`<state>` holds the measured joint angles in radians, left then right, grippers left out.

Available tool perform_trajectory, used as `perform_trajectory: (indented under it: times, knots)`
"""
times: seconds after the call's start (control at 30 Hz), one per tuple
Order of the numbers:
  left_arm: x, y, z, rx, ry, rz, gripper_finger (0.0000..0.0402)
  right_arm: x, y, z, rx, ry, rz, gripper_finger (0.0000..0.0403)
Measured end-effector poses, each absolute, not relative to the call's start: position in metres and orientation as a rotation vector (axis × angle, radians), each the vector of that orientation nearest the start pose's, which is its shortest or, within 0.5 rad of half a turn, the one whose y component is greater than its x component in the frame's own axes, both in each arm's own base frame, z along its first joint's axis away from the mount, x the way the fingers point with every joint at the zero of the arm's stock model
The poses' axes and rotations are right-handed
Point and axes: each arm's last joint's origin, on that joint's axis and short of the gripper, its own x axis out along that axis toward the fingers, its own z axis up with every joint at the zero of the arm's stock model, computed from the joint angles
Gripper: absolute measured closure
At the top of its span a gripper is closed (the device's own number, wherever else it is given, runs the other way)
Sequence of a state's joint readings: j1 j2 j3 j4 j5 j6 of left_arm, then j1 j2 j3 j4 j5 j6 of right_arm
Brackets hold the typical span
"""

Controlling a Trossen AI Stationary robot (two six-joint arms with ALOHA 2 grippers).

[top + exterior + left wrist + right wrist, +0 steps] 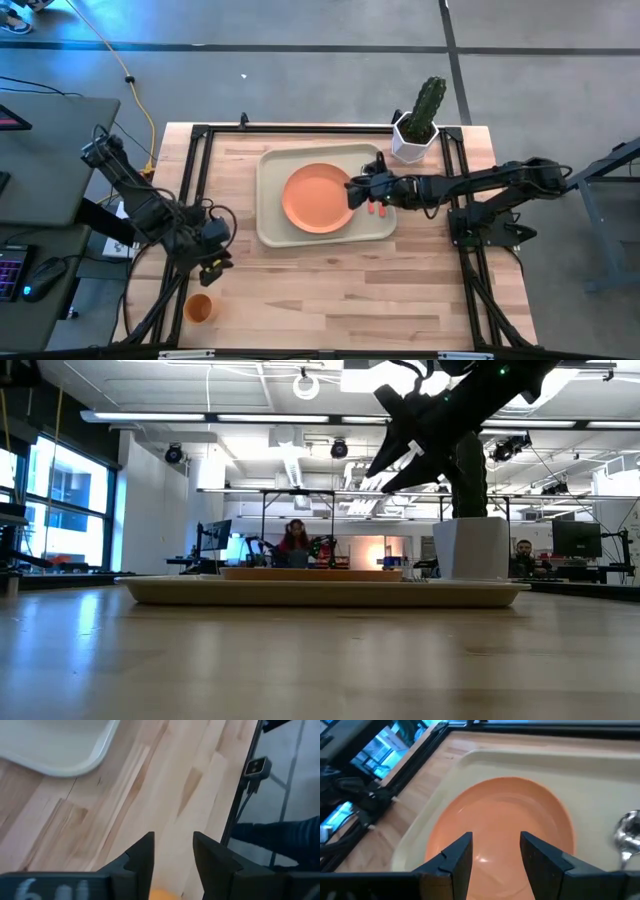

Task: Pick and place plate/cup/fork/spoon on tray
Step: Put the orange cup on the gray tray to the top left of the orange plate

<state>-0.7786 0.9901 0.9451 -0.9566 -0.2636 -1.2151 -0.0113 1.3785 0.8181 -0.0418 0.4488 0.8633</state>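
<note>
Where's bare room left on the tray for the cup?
The tray has bare strips left of the plate and along its near rim. The right side is crowded: the right gripper hovers at the plate's edge, above cutlery with orange handles. The cup sits by the left gripper.

Right wrist view: the spoon (629,836) is running off the picture's edge beside the right gripper (496,851), only its shiny bowl showing; the plate (502,827) is passing under the fingers (457,857), its near rim hidden.

Left wrist view: a sliver of orange, probably the cup (161,894), is showing between the fingertips of the left gripper (173,851), cut off by the edge. The tray (65,750) is showing one rounded corner only.

High view: two small orange handle ends (377,209) are lying just beside the right gripper (362,192); fork and spoon are too small to tell apart.
</note>
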Motion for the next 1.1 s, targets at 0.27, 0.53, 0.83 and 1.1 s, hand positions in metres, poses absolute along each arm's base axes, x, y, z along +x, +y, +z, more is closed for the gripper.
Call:
perform_trajectory:
  times: [0.27,0.53,0.83,1.1]
  knots:
    - [0.119,-0.129,0.286,-0.590,1.147,0.009,0.0233,0.287,-0.012,0.230,0.785,0.397,-0.577,0.0247]
    - [0.107,-0.147,0.267,-0.583,1.294,0.002,0.0233,0.287,0.004,0.230,0.769,0.387,-0.573,0.0247]
    - [0.094,-0.172,0.252,-0.437,1.370,-0.039,0.0231,0.286,0.009,0.230,0.747,0.358,-0.611,0.0247]
    - [0.090,-0.191,0.232,-0.266,1.425,-0.055,0.0231,0.287,0.009,0.230,0.770,0.353,-0.614,0.0247]
